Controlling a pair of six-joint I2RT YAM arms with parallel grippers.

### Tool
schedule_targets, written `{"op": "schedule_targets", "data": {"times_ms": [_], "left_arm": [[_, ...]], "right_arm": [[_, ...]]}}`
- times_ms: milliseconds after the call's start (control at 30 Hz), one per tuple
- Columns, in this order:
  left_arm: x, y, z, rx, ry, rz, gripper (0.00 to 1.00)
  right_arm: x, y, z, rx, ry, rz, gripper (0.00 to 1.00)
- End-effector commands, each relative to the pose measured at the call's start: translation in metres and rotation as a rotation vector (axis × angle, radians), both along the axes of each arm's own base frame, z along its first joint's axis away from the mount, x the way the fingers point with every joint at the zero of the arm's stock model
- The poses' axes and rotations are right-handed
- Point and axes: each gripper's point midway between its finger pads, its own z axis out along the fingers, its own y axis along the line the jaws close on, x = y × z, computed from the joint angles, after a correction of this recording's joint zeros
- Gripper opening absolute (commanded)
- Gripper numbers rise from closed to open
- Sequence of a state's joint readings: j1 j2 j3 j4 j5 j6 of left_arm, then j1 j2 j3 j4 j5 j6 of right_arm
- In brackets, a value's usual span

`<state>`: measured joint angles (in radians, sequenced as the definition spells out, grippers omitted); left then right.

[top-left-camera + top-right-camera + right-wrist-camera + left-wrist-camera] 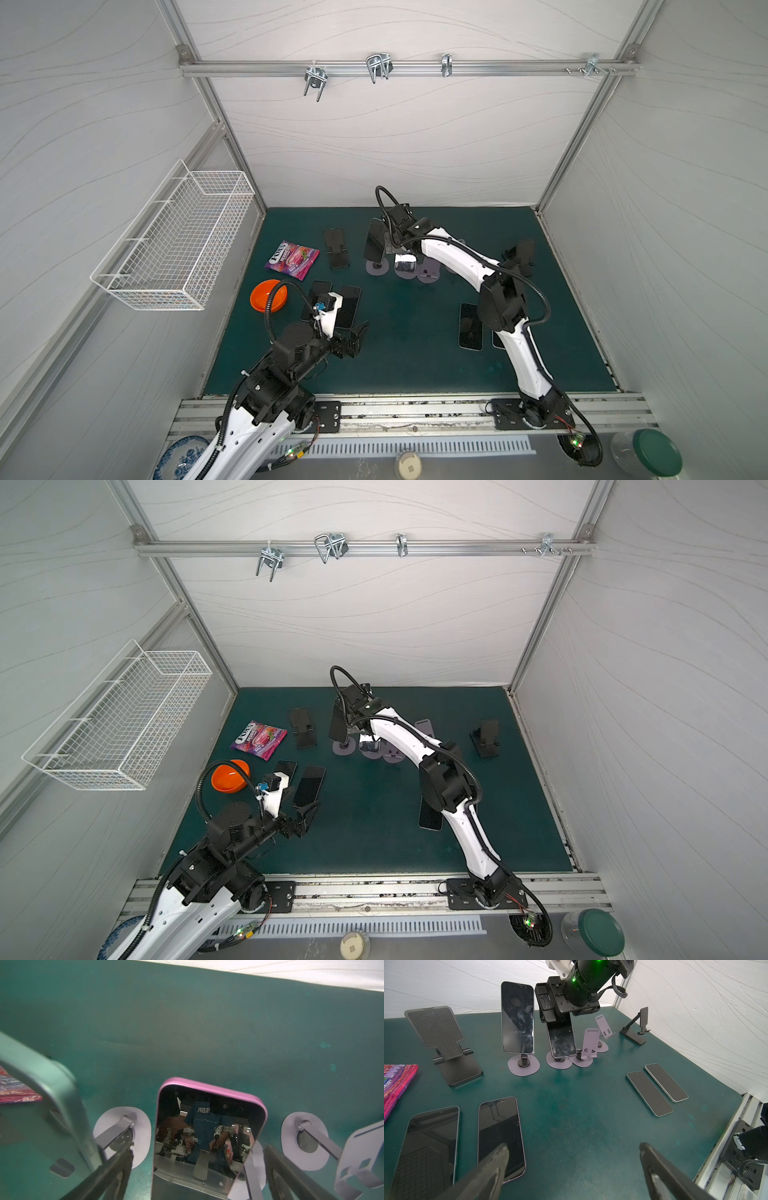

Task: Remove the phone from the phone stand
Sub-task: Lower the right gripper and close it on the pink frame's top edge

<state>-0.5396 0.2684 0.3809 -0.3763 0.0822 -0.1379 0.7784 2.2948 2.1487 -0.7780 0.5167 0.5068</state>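
Progress: removal not begun — phone point(209, 1126) sat on phone stand point(559, 1063) | right fingers point(116, 1167) spread wide, straddling it, gripping nothing | left fingers point(496, 1159) spread wide, empty | remaining — grip, lift clear

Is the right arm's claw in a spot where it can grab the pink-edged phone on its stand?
Probably yes. The right claw is open and hangs over the pink-edged phone, one finger on each side, nothing in the way. The neighbouring phone stands close beside one finger, so it's tight.
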Motion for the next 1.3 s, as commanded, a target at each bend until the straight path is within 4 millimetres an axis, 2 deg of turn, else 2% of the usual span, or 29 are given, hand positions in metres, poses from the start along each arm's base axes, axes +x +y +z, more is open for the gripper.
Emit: {"op": "schedule_targets", "data": {"times_ms": [0,267,467,1267], "left_arm": [[0.003,-0.001,0.010,-0.013,-0.039,0.000,0.99],[0.004,0.000,0.010,-0.013,-0.039,0.010,0.99],[0.005,0.001,0.010,-0.013,-0.039,0.017,0.99],[0.007,0.004,0.009,-0.011,-0.039,0.041,0.99]], "right_arm": [[0.004,-0.004,-0.009,-0.005,0.019,-0.034,0.99],[0.008,-0.005,-0.021,0.006,0.047,-0.046,0.98],[0.012,-0.004,-0.025,0.020,0.050,-0.050,0.93],[0.017,-0.002,-0.020,0.047,0.027,-0.046,0.79]]}}
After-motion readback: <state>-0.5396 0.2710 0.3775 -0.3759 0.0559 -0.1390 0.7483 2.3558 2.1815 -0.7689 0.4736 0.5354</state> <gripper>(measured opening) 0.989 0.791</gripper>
